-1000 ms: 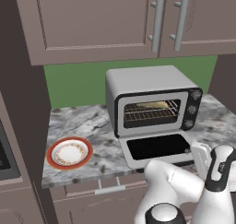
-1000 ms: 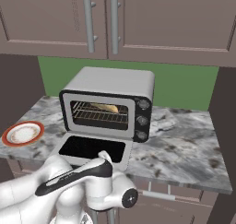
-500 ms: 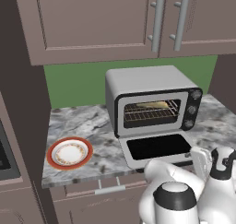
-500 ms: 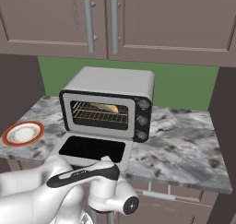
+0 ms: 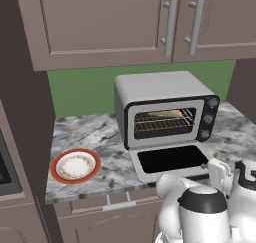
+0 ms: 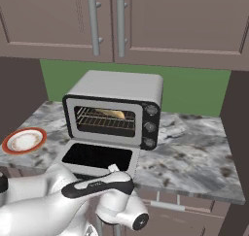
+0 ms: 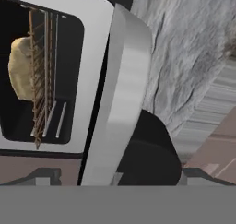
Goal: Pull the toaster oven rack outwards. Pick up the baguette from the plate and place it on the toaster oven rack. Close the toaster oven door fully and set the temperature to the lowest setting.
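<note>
Left base view shows you the baguette point(image 5: 167, 114) already lying on the toaster oven rack point(image 5: 162, 121) inside the toaster oven point(image 5: 162, 112), and the plate point(image 5: 75, 165) sits bare on the counter point(image 5: 95, 137) to the oven's left. So the loading looks done. What is left, by my reading, is the toaster oven door point(image 5: 170, 159) — it lies dropped flat in front of the cavity — and then the temperature knob on the black panel point(image 5: 208, 118). Your gripper point(image 7: 148, 159) is low at the door's front edge; in the hand view the door's silver frame runs right past the dark finger. How wide the fingers stand, or whether they grip anything — you cannot tell from these pictures.
</note>
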